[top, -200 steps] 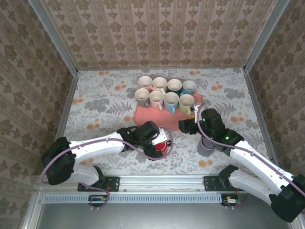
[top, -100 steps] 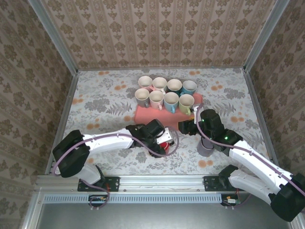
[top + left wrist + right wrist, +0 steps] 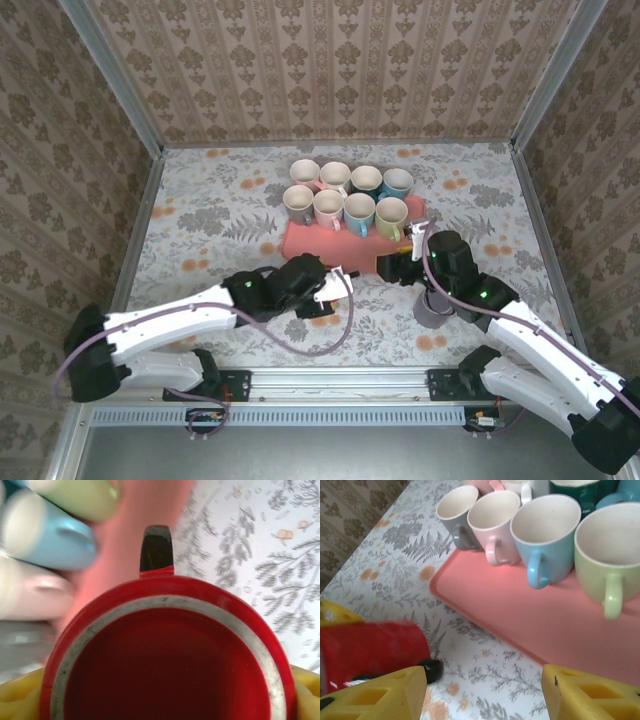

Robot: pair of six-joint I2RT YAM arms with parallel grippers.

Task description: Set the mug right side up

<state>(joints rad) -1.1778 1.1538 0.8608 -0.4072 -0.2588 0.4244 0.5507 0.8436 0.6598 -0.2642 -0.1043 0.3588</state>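
Observation:
The red mug (image 3: 165,665) sits between the yellow fingers (image 3: 15,695) of my left gripper (image 3: 160,695), which is shut on it. Its ringed base faces the left wrist camera and its black handle (image 3: 156,547) points away. In the right wrist view the red mug (image 3: 370,650) lies on its side, low over the floral table, with the handle (image 3: 432,670) toward the right. My right gripper (image 3: 482,695) stands open just right of the mug, nothing between its fingers. From above, the left gripper (image 3: 325,295) and the right gripper (image 3: 390,265) face each other in front of the tray.
A pink tray (image 3: 300,240) behind the grippers holds several upright mugs (image 3: 360,210). A grey mug (image 3: 433,308) stands on the table under the right arm. Patterned walls enclose the table on three sides.
The left wrist has turned and risen with the red mug, which showed from above before and is now covered. The left elbow swung left. The right arm barely moved.

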